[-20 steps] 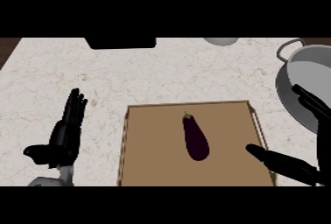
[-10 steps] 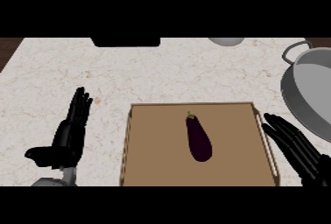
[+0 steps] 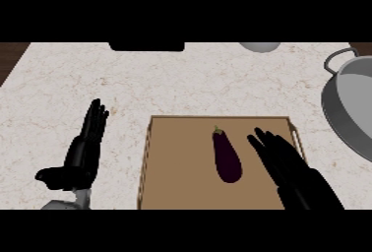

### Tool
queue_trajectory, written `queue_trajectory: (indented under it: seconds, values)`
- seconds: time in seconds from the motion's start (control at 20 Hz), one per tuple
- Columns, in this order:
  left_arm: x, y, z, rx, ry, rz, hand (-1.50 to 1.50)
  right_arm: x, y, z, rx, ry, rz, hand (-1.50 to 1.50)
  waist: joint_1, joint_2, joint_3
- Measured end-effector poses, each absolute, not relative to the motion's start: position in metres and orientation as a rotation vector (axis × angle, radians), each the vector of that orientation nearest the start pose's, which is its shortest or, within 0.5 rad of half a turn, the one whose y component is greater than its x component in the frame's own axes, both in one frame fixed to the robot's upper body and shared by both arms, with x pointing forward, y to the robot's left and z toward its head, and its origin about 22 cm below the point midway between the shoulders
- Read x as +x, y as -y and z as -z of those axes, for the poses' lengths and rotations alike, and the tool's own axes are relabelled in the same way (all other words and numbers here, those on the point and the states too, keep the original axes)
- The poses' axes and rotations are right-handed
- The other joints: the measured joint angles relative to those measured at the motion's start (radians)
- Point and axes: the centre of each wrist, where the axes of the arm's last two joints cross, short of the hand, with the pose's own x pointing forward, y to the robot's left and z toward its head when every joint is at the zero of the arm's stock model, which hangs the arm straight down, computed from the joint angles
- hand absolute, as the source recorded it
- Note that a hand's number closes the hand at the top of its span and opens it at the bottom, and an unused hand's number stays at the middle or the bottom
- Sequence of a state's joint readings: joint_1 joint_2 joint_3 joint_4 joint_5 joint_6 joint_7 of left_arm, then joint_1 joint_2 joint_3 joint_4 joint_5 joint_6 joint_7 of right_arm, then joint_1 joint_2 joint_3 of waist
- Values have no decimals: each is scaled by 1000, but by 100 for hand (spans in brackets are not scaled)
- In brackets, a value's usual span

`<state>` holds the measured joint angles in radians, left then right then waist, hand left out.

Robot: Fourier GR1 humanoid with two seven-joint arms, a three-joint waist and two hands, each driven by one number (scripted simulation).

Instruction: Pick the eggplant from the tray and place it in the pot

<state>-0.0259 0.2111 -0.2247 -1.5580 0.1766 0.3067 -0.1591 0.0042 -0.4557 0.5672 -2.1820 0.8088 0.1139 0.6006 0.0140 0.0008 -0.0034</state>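
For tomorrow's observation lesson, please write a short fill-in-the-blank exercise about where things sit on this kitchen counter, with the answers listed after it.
1. The eggplant lies on the wooden ____.
2. The right hand reaches over the tray with its fingers ____.
3. The left hand rests on the counter to the ____ of the tray.
4. The pot stands at the counter's ____ edge.

Missing words: tray; straight; left; right

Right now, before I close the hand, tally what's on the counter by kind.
Eggplant: 1
Tray: 1
Pot: 1
Dark object at the far edge: 1
Pale rounded object at the far edge: 1
Total: 5
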Motion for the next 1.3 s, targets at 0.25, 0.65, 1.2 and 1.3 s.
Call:
queue_trajectory:
  seconds: [0.25,0.65,1.2,1.3]
  values:
    - [239,-217,-2,105,1698,-31,0,180,140,-109,-749,1396,-1116,-150,-6,-1,2]
    - [243,-221,-6,102,1695,-41,0,205,121,-86,-765,1249,-1153,-150,-11,-1,3]
    - [239,-223,-5,103,1699,-37,0,220,109,-63,-764,1224,-1168,-150,-12,-1,3]
    - [238,-224,-5,102,1695,-36,0,225,112,-61,-766,1223,-1170,-150,-12,-1,3]
